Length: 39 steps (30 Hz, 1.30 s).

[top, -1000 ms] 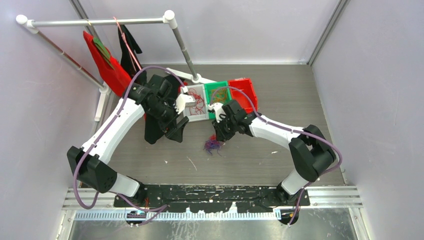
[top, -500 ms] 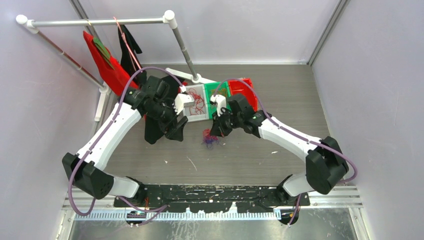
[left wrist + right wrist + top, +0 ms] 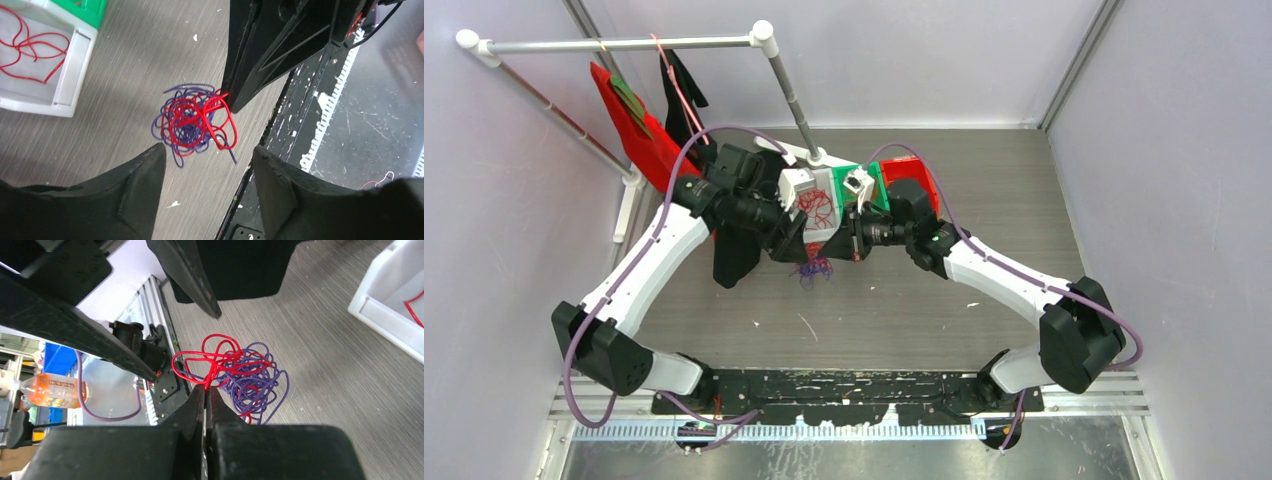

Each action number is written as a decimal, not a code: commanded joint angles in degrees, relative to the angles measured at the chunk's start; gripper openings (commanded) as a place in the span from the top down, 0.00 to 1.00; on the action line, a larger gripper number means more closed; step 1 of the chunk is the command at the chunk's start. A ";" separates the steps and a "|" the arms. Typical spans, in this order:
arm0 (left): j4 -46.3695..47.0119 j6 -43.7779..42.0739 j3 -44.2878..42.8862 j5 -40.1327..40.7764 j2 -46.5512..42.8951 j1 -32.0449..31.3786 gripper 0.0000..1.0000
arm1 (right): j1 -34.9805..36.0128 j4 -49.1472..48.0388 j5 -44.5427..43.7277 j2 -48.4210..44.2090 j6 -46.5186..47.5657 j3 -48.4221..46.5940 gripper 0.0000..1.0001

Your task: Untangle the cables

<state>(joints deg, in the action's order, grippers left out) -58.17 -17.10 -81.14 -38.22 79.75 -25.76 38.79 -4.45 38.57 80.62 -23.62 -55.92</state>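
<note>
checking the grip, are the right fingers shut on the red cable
Shut: the right fingers meet, pinching the red cable.

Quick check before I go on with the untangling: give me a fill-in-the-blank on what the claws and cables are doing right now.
1. The right claw is shut on the clump, pinching a ____ strand.
2. The left claw hangs above that clump with its jaws ____.
3. The other strands in the clump are ____.
4. The loose red cables lie in the ____ bin.

Missing words: red; open; purple; white.
</note>
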 commanded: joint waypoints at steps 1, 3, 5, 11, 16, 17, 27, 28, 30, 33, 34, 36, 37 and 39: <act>4.40 3.87 -0.10 -5.56 0.51 -0.09 0.39 | 0.24 -7.45 3.22 -1.51 -5.00 -0.24 0.99; 4.82 5.10 0.01 -6.89 0.66 -0.09 0.47 | 0.28 -8.28 3.16 -1.73 -5.80 0.00 0.99; 6.15 6.93 0.46 -6.78 0.42 -0.08 0.54 | 0.32 -9.22 3.18 -1.85 -6.52 0.37 0.99; 8.51 10.74 1.17 -5.41 -0.36 -0.08 0.85 | 0.41 -9.78 1.95 -2.76 -7.21 2.03 0.98; 8.71 11.95 1.37 -3.07 -0.71 -0.08 1.00 | 0.49 -9.56 0.28 -3.60 -7.33 3.82 0.93; 8.44 11.67 1.08 -2.05 -0.86 -0.09 1.00 | 0.46 -9.01 -0.56 -3.80 -6.84 4.06 0.91; 2.78 10.08 -1.78 -0.10 -3.35 -0.11 1.00 | 1.12 6.61 -25.31 -7.20 2.96 3.46 0.60; 2.47 10.04 -1.94 0.06 -3.56 -0.08 1.00 | 1.46 6.04 -25.84 -8.15 3.59 3.74 0.55; 2.02 9.76 -2.08 0.52 -3.91 -0.10 1.00 | 1.98 4.20 -25.20 -10.12 4.69 4.39 0.47; 1.56 9.03 -2.24 0.77 -4.07 -0.08 1.00 | 2.34 -1.92 -24.38 -13.82 3.66 6.33 0.40; 1.51 9.06 -2.38 0.68 -3.98 -0.13 1.00 | 2.39 -4.47 -24.10 -14.60 2.59 7.01 0.38; 1.65 9.73 -2.79 0.34 -3.91 -0.08 1.00 | 2.55 -9.77 -22.03 -15.03 0.42 8.13 0.36; 1.70 10.25 -3.36 0.05 -3.84 -0.08 1.00 | 2.83 -12.49 -21.22 -14.79 -0.61 8.45 0.35; 1.58 11.47 -4.50 -0.57 -3.75 -0.08 1.00 | 4.43 -15.20 -19.85 -13.72 -1.33 8.71 0.34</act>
<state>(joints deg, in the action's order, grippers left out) -56.64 -6.74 -81.62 -37.30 77.47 -25.76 41.32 -7.49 16.69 66.54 -22.59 -47.75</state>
